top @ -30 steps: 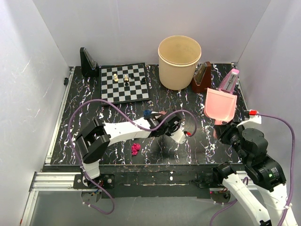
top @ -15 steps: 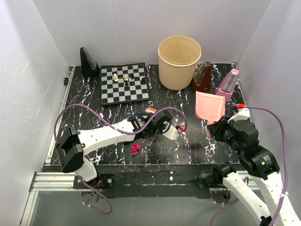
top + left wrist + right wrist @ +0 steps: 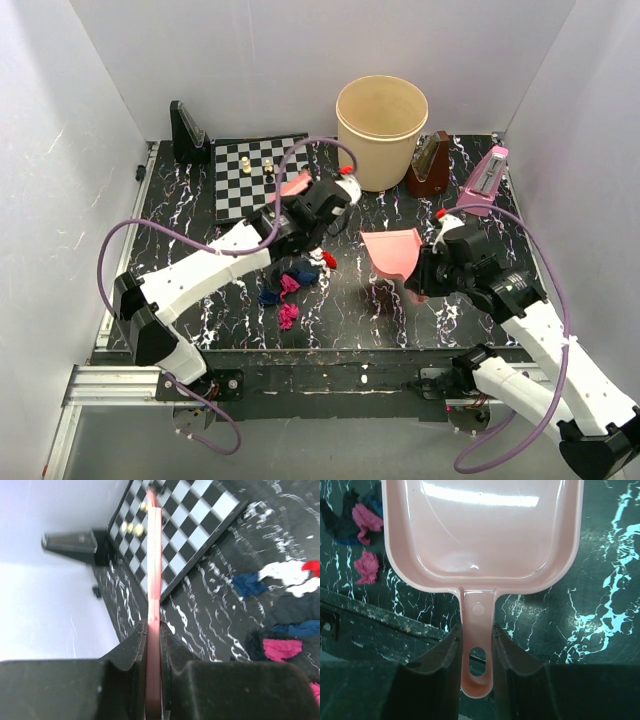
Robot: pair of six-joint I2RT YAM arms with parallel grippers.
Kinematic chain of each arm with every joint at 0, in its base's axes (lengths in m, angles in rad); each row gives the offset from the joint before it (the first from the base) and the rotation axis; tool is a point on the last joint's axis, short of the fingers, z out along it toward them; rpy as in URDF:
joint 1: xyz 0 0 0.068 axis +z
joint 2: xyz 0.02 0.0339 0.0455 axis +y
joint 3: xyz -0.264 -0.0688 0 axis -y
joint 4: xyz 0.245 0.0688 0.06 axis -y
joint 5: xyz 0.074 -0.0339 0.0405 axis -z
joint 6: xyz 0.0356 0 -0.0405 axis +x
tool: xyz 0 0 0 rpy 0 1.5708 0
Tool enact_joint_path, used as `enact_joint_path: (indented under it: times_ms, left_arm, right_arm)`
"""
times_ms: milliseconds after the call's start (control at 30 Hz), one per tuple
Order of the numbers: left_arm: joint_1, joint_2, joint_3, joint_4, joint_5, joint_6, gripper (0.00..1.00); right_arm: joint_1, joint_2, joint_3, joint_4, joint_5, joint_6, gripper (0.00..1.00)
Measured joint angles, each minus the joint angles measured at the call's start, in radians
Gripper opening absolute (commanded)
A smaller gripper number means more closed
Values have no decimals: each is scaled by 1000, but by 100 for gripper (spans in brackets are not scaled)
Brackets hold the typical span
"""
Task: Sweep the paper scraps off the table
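Paper scraps lie in a loose pile (image 3: 288, 280) on the black marbled table (image 3: 180, 215), left of centre. They are magenta, dark blue, white and red, with one magenta wad (image 3: 288, 316) nearer the front edge. The left wrist view shows them at the right (image 3: 280, 647). My left gripper (image 3: 306, 196) is shut on a thin pink flat tool (image 3: 154, 570), seen edge on, behind the pile by the chessboard. My right gripper (image 3: 422, 274) is shut on the handle (image 3: 476, 630) of a pink dustpan (image 3: 390, 250), which is held right of the pile with its mouth toward the back of the table.
A beige bucket (image 3: 381, 130) stands at the back centre. A chessboard (image 3: 250, 185) with a few pieces lies at the back left, with a black stand (image 3: 188, 133) to the left of it. A brown metronome (image 3: 430, 165) and a pink one (image 3: 484, 180) are at the back right.
My left arm swung back toward the chessboard with the pink tool, and the scrap pile it covered now shows. My right arm carried the dustpan left toward the table's centre.
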Motion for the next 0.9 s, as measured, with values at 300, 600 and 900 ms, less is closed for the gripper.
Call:
enact_joint_path:
  times_ms: [300, 600, 900]
  left_arm:
    - [63, 35, 55, -488, -75, -701, 0]
    - [74, -63, -84, -595, 71, -1040, 0]
    - [84, -119, -170, -606, 110, -1155, 0]
  right_arm:
    - [147, 140, 5, -2, 30, -21, 1]
    - [346, 367, 108, -83, 149, -36, 1]
    - [567, 423, 183, -182, 206, -27, 1]
